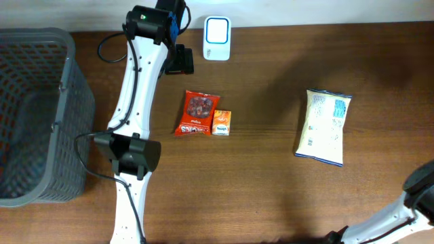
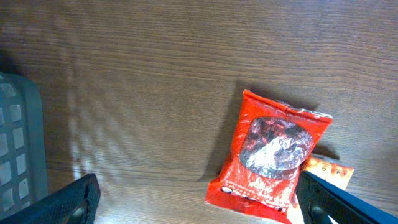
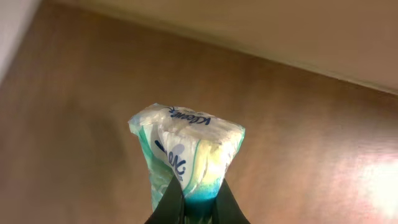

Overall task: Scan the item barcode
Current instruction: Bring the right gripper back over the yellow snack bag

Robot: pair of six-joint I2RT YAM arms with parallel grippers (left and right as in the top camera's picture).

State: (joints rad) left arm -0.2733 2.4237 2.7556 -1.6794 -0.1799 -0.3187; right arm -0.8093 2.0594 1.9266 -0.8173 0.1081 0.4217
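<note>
My right gripper is shut on the lower end of a soft green-and-white tissue pack, held up off the wooden table; the pack is out of the overhead view. A white barcode scanner stands at the table's far edge. My left gripper hovers just left of the scanner. In the left wrist view the left gripper is open and empty, its fingertips wide apart above the table. A red snack packet lies flat near its right finger. A barcode shows on the pale bag at the right.
A small orange box touches the red packet. A pale yellow-and-white bag lies at the right. A grey mesh basket fills the left side. My right arm enters at the bottom right corner.
</note>
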